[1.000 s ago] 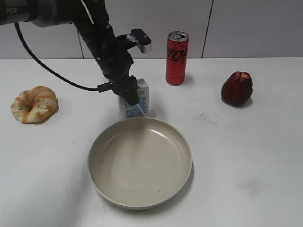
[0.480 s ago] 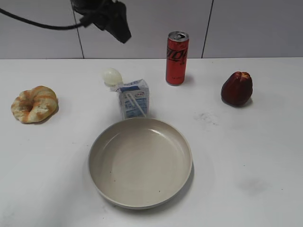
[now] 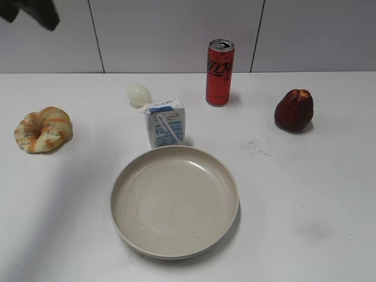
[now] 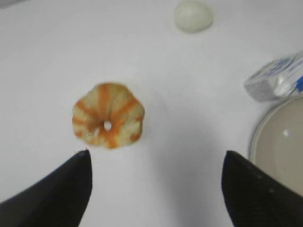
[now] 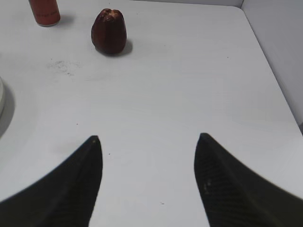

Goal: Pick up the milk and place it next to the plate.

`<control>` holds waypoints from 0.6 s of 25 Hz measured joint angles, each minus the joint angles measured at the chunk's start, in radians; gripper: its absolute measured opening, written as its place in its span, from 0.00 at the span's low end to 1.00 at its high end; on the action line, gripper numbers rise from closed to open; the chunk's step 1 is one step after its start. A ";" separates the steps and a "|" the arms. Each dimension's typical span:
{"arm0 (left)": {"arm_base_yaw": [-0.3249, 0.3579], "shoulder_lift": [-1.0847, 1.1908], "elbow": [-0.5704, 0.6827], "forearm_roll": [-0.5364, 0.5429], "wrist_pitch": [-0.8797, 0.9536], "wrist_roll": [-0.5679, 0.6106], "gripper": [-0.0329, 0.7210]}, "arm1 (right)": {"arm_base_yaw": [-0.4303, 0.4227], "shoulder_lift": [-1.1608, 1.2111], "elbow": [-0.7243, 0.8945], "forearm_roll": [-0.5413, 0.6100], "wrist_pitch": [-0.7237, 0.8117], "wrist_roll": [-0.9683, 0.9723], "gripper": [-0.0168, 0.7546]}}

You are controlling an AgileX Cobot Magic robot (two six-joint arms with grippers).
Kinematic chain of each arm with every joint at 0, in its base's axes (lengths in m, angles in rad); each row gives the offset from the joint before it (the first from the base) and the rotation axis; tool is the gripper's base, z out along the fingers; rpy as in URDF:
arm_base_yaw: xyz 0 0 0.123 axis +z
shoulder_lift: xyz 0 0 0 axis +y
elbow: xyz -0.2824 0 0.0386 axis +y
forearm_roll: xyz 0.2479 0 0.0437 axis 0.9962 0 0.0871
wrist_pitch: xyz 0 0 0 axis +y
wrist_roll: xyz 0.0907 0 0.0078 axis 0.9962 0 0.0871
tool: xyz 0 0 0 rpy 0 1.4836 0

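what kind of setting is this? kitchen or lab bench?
Looks like a lab bench, not a kitchen: a bare white table against plain grey wall panels, with a few loose items set apart on it, such as the plate, milk and can.

Even, soft light from above fills the room; the white table (image 3: 305,176) is bright with no hard glare. The red can (image 3: 220,72) and the dark red fruit (image 3: 294,110) throw short, faint shadows. The plate (image 3: 175,249) has a pale sheen on its inner rim. The left wrist view is soft: the bread ring (image 4: 108,115) ahead of the left gripper (image 4: 156,161) looks blurred. The right gripper (image 5: 148,142) fingers are crisp.
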 joint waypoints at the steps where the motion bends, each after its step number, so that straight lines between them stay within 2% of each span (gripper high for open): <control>1: 0.032 -0.037 0.060 -0.007 -0.001 -0.006 0.90 | 0.000 0.000 0.000 0.000 0.000 0.000 0.63; 6: 0.130 -0.262 0.424 -0.030 -0.007 -0.010 0.90 | 0.000 0.000 0.000 0.000 0.000 0.000 0.63; 11: 0.141 -0.521 0.723 -0.037 -0.105 -0.013 0.90 | 0.000 0.000 0.000 0.000 0.000 0.000 0.63; 15: 0.141 -0.735 0.879 -0.037 -0.129 -0.023 0.88 | 0.000 0.000 0.000 0.000 0.000 0.000 0.63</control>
